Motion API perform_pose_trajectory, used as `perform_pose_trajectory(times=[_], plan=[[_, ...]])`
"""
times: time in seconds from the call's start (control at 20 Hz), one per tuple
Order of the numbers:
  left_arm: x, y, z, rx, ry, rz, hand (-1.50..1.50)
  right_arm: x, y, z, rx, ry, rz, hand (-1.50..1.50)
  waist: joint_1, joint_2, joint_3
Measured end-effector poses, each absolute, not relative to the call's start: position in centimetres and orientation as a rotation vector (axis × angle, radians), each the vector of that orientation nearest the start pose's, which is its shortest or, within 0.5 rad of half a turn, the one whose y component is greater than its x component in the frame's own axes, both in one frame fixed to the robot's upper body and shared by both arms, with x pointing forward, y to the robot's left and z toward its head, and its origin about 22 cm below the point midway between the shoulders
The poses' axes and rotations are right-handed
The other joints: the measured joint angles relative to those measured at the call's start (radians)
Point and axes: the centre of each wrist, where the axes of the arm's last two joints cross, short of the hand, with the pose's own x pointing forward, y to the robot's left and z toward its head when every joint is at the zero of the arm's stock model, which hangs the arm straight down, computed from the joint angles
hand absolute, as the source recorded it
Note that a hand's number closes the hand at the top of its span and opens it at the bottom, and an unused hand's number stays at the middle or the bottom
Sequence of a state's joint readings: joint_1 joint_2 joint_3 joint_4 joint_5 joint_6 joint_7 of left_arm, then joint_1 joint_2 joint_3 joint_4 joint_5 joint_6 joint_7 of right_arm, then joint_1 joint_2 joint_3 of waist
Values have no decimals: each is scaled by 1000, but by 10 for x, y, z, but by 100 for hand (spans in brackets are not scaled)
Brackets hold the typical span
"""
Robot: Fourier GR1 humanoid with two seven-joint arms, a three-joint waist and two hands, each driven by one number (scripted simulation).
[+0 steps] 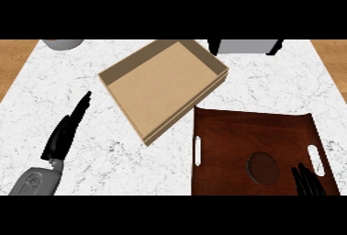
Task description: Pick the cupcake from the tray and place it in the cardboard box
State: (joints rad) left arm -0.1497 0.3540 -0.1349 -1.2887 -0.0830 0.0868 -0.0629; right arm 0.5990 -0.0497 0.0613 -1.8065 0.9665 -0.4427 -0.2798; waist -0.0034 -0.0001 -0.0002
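Nothing is placed yet; the cupcake [263, 168] is seen on the tray [230, 131]; the cardboard box [163, 82] is unfilled; the right hand [309, 181], near the cupcake, and the left hand [63, 134] are straight-fingered, nothing held.

Marbled white counter [271, 87] under cardboard box [163, 87] and dark tray [257, 133]

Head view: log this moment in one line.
cupcake on tray | cardboard box empty | right hand open beside cupcake | left hand open at left
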Motion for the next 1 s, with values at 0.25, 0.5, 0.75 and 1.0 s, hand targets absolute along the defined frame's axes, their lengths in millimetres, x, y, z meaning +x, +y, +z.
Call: perform_pose_trajectory(times=[0.25, 0.5, 0.75, 1.0], plan=[[274, 287, -9, 320, -1466, -411, 0, 106, -266, -35, -1097, -1458, 687, -150, 1, -1, -1], [277, 286, -5, 322, -1466, -413, 0, 116, -261, -36, -1093, -1460, 701, -150, -1, -3, -7], [273, 283, -9, 319, -1470, -416, 0, 124, -260, -43, -1076, -1470, 716, -150, -1, -7, -17], [272, 285, -6, 319, -1472, -422, 0, 138, -260, -43, -1059, -1466, 739, -150, 0, -7, -19]])
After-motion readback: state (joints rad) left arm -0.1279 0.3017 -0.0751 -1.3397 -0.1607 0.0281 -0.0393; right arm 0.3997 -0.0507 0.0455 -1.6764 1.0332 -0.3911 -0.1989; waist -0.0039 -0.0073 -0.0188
